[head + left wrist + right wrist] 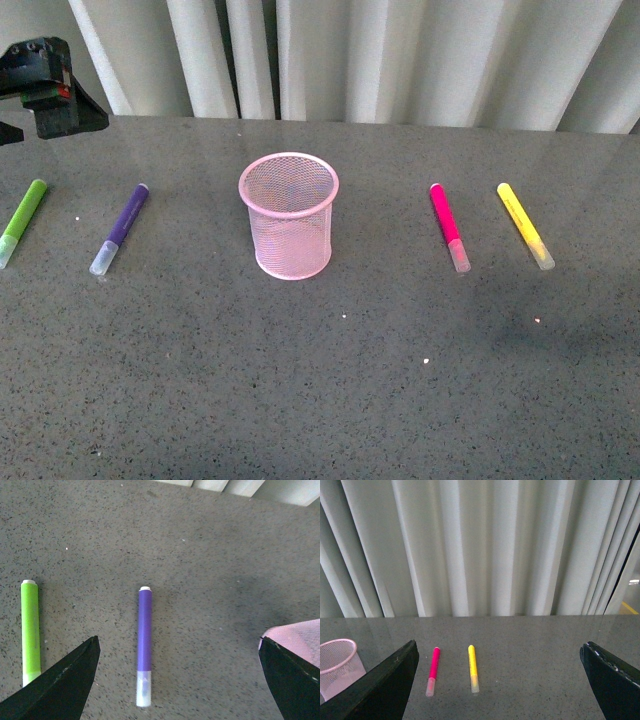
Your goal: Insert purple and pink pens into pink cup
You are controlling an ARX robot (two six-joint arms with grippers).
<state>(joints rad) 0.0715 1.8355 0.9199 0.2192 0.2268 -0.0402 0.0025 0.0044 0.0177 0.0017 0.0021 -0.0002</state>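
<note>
Tabletop: the grey speckled stone-look tabletop (330, 400) is carrying everything; a pale pleated curtain (400, 55) is hanging behind its far edge
Cup: the pale pink round wire-mesh cup (289, 215) is standing upright about midway between the left and right edges
Purple pen: the slim purple marker with a clear cap (120, 228) is lying flat to the left of the cup, well apart from it; its cap is pointing toward the near edge
Pink pen: the slim magenta-pink marker with a clear cap (448, 226) is lying flat to the right of the cup, cap toward the near edge
Other markers: a lime green marker (22, 221) is lying near the left edge, beside the purple pen; a yellow marker (525, 226) is lying beside the pink pen, toward the right edge
Left gripper: the left gripper (178, 641) is hanging above the tabletop with its black fingers (65, 680) spread wide; the purple pen is lying below the gap, untouched
Right gripper: the right gripper (500, 644) is holding its black fingers (380, 685) spread wide, gripping neither the pink pen nor the yellow marker beyond them
</note>
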